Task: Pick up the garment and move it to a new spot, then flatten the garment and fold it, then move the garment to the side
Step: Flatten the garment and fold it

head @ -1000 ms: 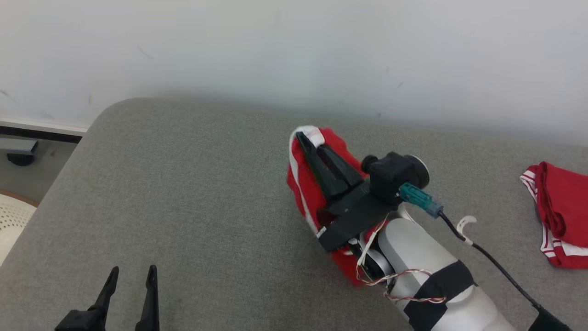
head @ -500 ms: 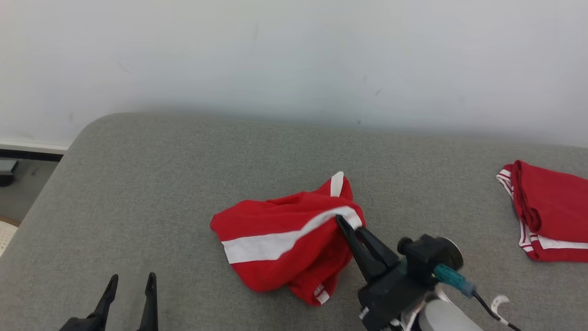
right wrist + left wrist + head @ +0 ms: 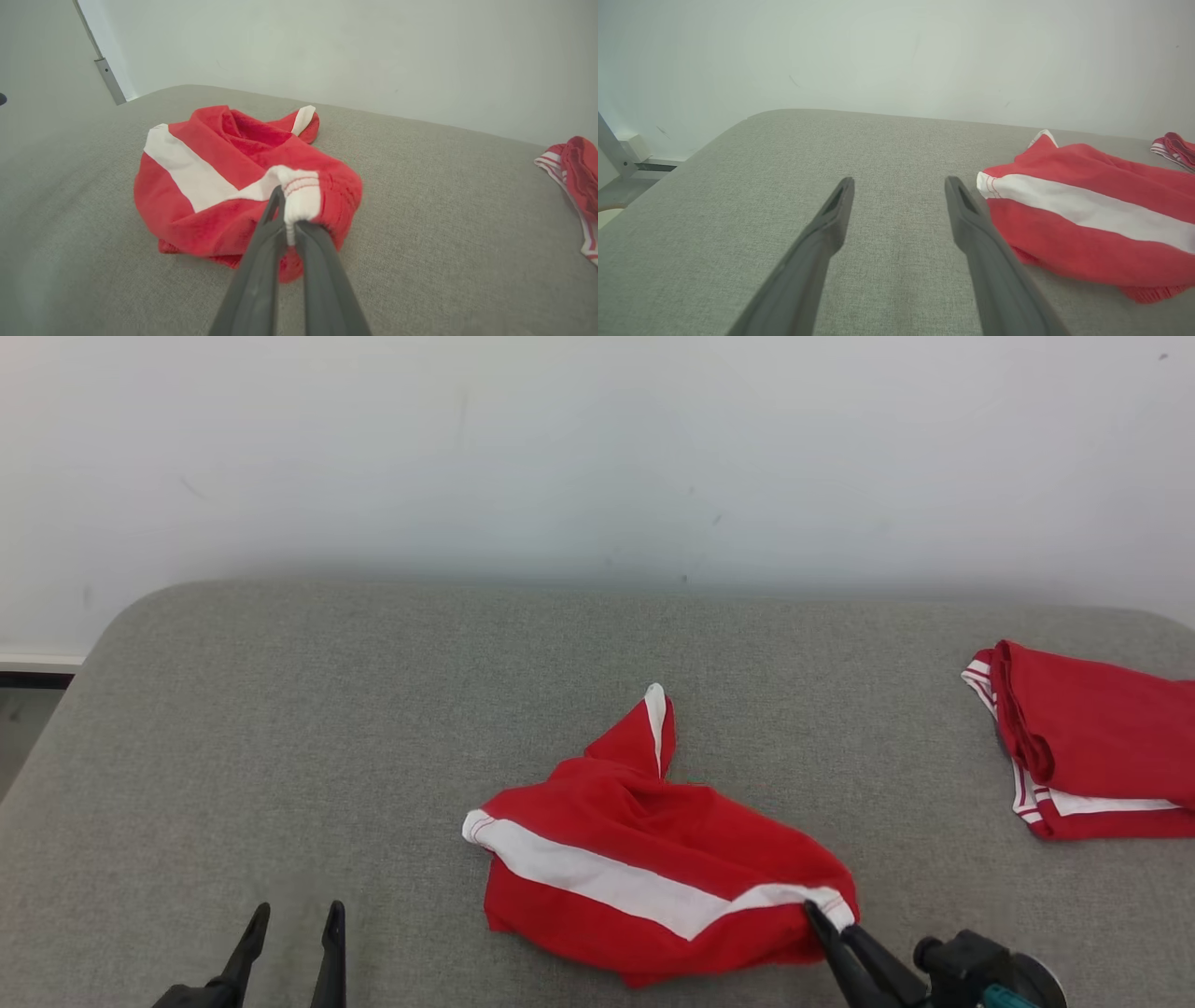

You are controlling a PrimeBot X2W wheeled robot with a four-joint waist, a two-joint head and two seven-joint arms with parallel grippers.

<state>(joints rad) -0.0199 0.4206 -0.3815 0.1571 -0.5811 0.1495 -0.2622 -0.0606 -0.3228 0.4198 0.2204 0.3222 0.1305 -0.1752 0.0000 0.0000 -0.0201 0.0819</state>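
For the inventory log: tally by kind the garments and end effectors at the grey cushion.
Garments: 2, crumpled garment, far-right garment
End effectors: 2, left end effector, right end effector
Total: 4

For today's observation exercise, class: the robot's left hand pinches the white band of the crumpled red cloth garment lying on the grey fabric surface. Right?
Not quite: the right hand, not the left, pinches the white band of the crumpled red cloth garment lying on the grey fabric surface; the right wrist view shows it.
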